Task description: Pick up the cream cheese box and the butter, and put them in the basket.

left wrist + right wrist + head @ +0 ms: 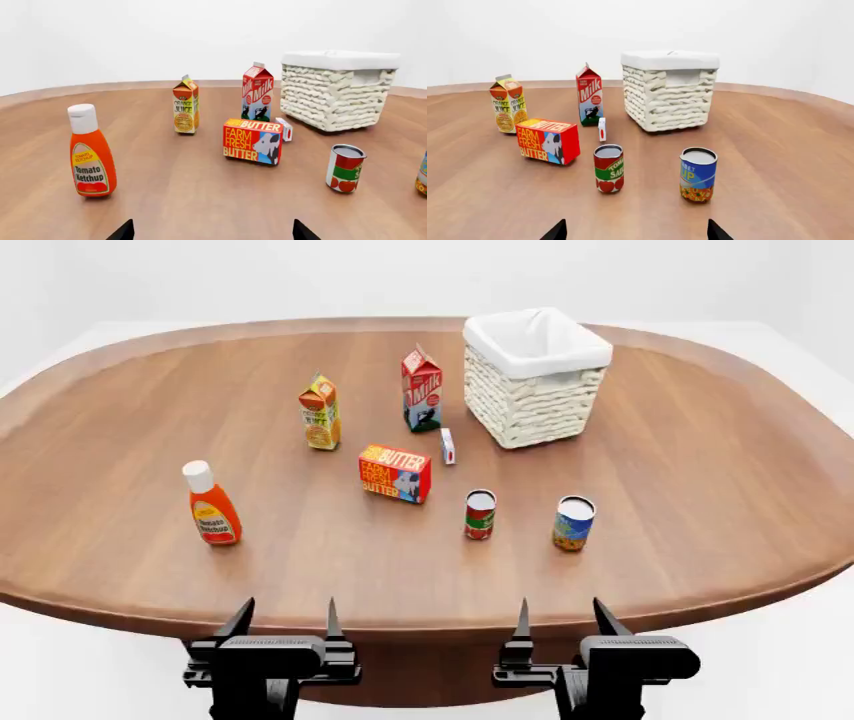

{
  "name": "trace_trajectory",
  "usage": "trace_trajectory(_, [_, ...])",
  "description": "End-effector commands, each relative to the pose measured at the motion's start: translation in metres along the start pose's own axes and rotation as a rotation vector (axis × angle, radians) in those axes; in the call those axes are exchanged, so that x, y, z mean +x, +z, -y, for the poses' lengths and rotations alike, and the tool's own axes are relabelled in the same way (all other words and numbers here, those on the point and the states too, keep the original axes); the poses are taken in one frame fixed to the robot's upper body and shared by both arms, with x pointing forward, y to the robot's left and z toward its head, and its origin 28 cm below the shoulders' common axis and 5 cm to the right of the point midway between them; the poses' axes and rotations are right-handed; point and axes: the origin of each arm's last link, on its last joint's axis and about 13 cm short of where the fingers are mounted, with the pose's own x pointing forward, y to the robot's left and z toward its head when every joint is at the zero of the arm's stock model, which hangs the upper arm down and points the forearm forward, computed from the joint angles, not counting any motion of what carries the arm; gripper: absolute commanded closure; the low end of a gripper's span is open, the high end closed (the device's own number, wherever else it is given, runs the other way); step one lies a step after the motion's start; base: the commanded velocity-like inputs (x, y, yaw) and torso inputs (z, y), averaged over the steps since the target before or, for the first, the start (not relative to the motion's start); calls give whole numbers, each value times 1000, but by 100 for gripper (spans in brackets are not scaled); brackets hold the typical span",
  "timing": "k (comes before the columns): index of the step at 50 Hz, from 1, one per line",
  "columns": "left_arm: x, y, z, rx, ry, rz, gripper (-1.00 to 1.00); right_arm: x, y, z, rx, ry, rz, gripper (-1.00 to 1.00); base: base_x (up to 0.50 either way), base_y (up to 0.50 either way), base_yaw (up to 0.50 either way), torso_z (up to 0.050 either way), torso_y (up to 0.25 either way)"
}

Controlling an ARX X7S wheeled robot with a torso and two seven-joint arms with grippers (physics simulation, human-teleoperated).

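Observation:
The butter (395,472) (253,141) (548,140), a red-orange box with yellow-white lettering, lies near the table's middle. Just behind it to the right the tiny white cream cheese box (449,446) (285,129) (602,129) stands on edge, red end down. The white wicker basket (537,382) (335,92) (668,92) stands at the back right. Both grippers hang at the near table edge, well short of all items. My left gripper (284,625) (212,231) is open and holds nothing. So is my right gripper (562,622) (635,231).
A ketchup bottle (212,505) stands front left, an orange juice carton (319,413) and a milk carton (422,391) behind the butter. A tomato can (479,514) and a blue-yellow can (574,523) stand in front of the basket on the wooden oval table (721,480).

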Motion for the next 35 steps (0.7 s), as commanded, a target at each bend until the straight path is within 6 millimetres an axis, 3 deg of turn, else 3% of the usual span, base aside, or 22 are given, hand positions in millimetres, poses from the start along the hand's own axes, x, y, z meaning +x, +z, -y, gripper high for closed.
trace_trajectory(1, [-4,0,2,1,-15,34,-100,3,-6,-1,-2,14,-5,-100,0,0,0,0,0])
trace_trajectory(3, [-6,1,3,4,-14,48,-100,2,-6,0,-4,3,-1,-100,0,0,0,0,0])
trace_trajectory(4, [-24,17,5,5,-22,127,-100,-1,-4,0,-1,6,7,-100,0,0,0,0,0])
trace_trajectory(5, [-56,26,4,10,-3,162,-100,-2,-3,-1,-4,16,8,-100,0,0,0,0,0])
trace_trajectory(6, [-58,57,4,0,0,306,-100,0,-5,-2,-6,18,5,-100,0,0,0,0,0])
trace_trajectory(10, [-69,69,5,8,15,376,-100,1,-6,-2,-6,18,-1,-100,0,0,0,0,0])
trace_trajectory(27, [-68,68,5,11,15,373,-100,1,-7,-2,-7,21,-4,-100,0,0,0,0,0])
trace_trajectory(35, [-70,67,4,8,20,383,-100,-6,0,0,9,1,95,-100,0,0,0,0,0])
